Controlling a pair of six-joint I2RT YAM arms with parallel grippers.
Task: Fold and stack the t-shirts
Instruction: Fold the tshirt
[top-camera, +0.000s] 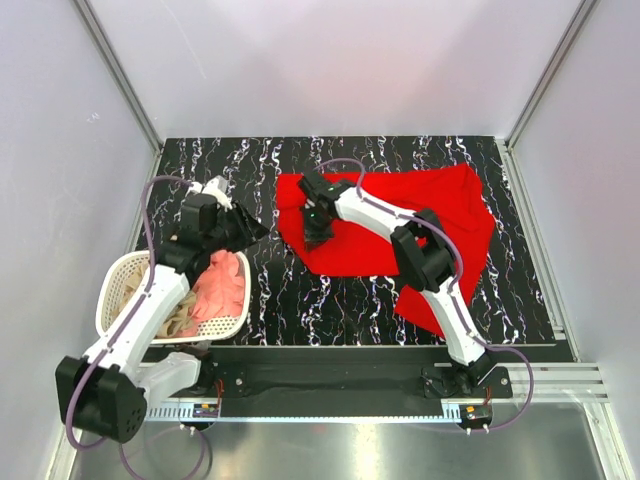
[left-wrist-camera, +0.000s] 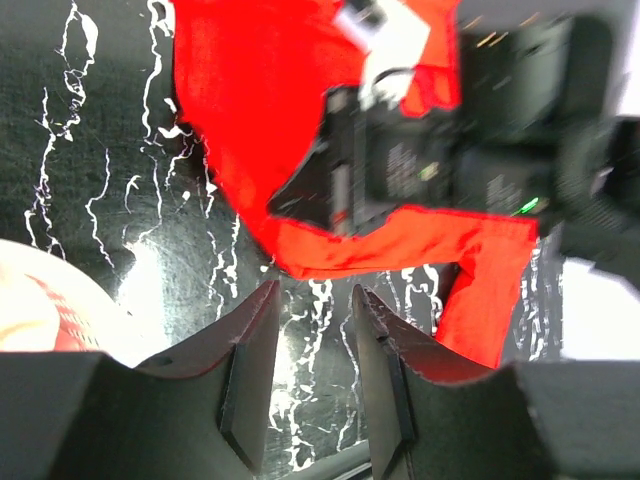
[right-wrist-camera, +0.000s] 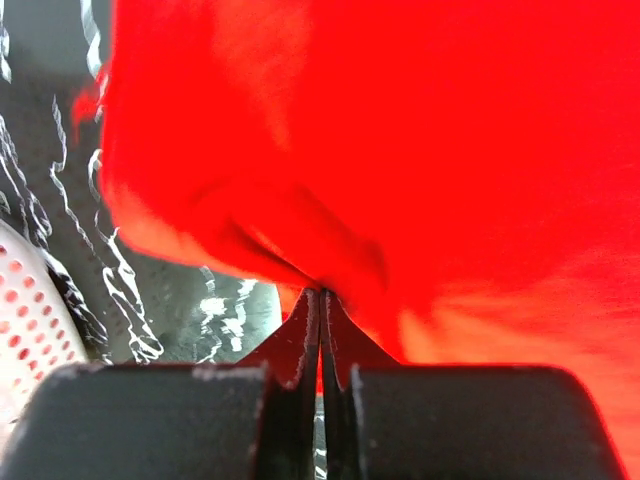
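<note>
A red t-shirt (top-camera: 440, 225) lies crumpled on the black marbled table (top-camera: 300, 300), right of centre. My right gripper (top-camera: 318, 228) is shut on a fold of it near its left edge; the wrist view shows the red cloth (right-wrist-camera: 400, 150) pinched between the closed fingertips. My left gripper (top-camera: 252, 228) is open and empty, hovering above the table just left of the shirt; its view shows the shirt (left-wrist-camera: 260, 110) and the right arm (left-wrist-camera: 450, 160) ahead. More shirts, pink and pale (top-camera: 215, 285), lie in the basket.
A white perforated laundry basket (top-camera: 120, 290) stands at the table's front left, under the left arm. Grey walls with metal rails (top-camera: 120, 80) enclose the table on three sides. A metal rail (top-camera: 350, 400) runs along the near edge.
</note>
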